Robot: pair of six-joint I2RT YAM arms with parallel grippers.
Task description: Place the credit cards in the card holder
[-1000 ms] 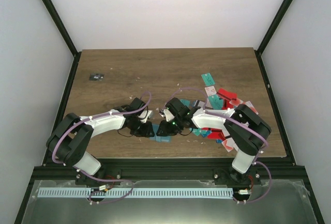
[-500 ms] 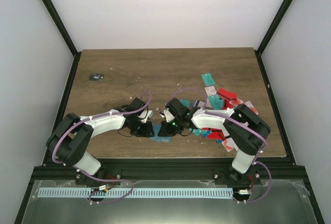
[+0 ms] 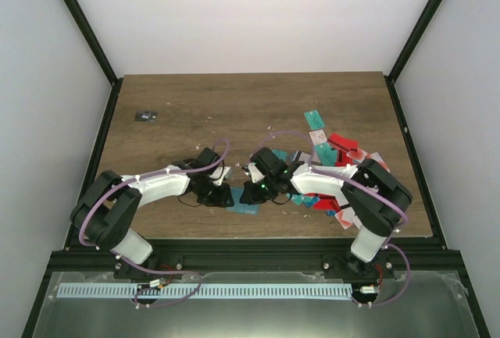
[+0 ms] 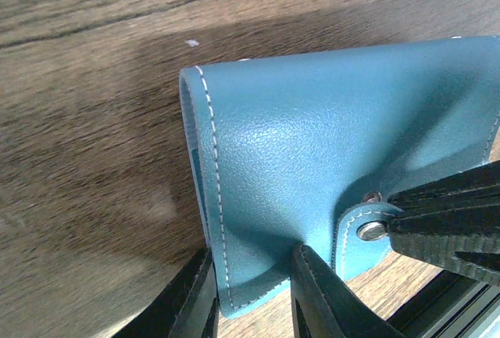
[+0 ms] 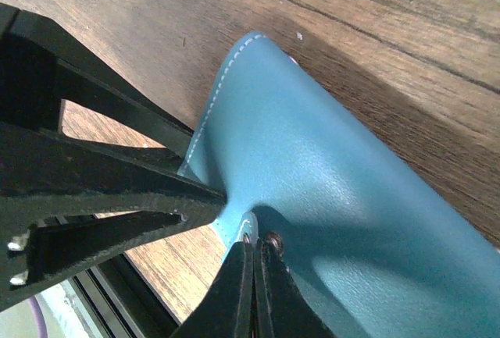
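Observation:
The card holder [image 4: 328, 112] is a blue stitched wallet lying near the table's front edge [image 3: 244, 209], between both arms. My left gripper [image 4: 251, 264] is shut on its near corner, one finger on each side of the stitched edge. Over its snap tab [image 5: 244, 225] my right gripper [image 5: 255, 243] is shut, fingers pressed together beside the metal stud. Seen from above, the left gripper [image 3: 223, 196] and right gripper [image 3: 248, 194] meet at the holder. The credit cards [image 3: 337, 172], teal, red and white, lie in a loose pile to the right.
A tiny black object [image 3: 145, 115] lies at the far left of the wooden table [image 3: 203, 112]. Black frame posts rise at both back corners. The table's front edge and a metal rail [image 3: 234, 254] run just in front of the holder.
My right gripper has closed on the holder's snap tab and its arm has shifted very slightly. The left gripper keeps its hold unchanged.

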